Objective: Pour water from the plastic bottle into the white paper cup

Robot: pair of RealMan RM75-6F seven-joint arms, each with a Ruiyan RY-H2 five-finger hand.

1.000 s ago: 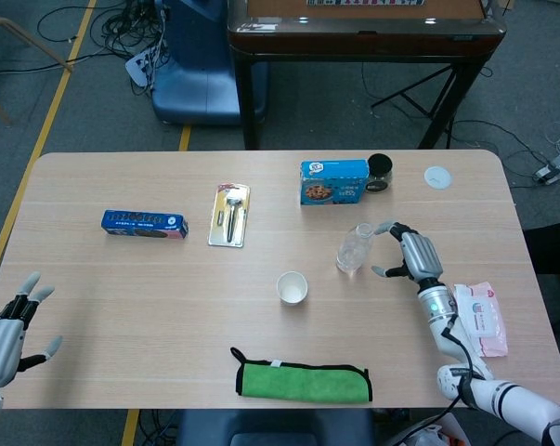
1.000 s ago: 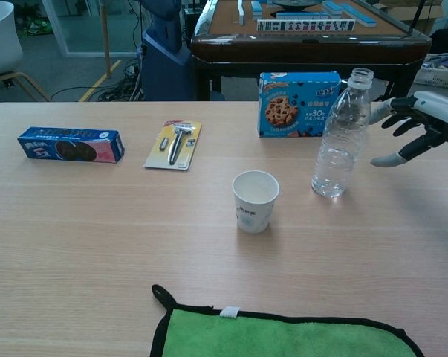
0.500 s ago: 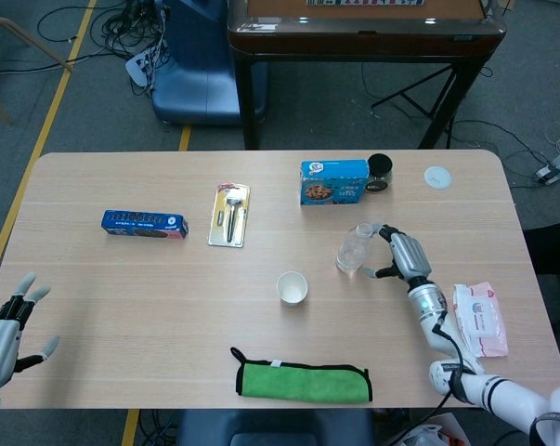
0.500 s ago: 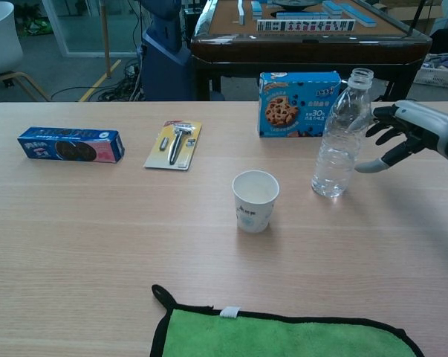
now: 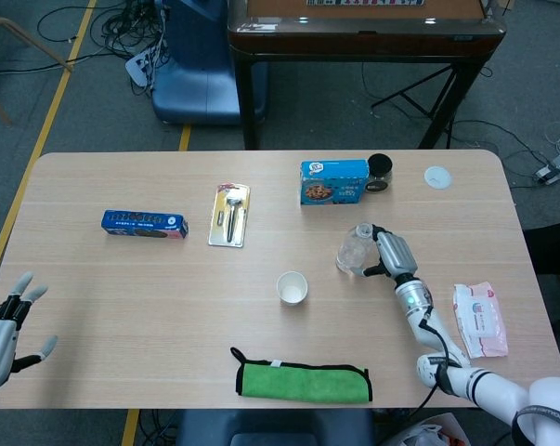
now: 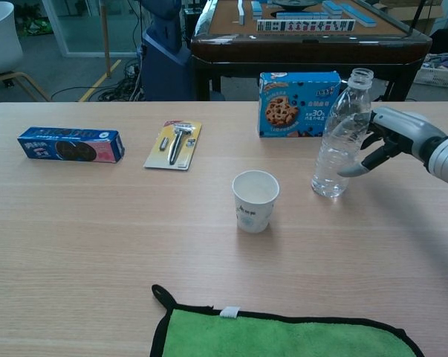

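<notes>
A clear plastic bottle (image 6: 339,140), uncapped, stands upright on the table, also seen in the head view as bottle (image 5: 353,250). My right hand (image 6: 391,137) is right beside it with fingers spread around its side, the thumb reaching the bottle's lower part; whether it touches is unclear. The same right hand (image 5: 388,253) shows in the head view. A white paper cup (image 6: 255,201) stands upright and empty to the bottle's left, cup (image 5: 293,288). My left hand (image 5: 3,330) hovers open off the table's near left corner.
A blue cookie box (image 6: 299,103) stands behind the bottle, with a dark jar (image 5: 379,173) and a white lid (image 5: 437,177) nearby. A razor pack (image 6: 174,144) and a blue biscuit box (image 6: 70,144) lie to the left. A green cloth (image 6: 287,335) lies at the front, tissues (image 5: 478,319) at right.
My right hand has moved left toward the bottle and now sits against its side. The left hand has barely shifted. Bottle and cup have stayed put.
</notes>
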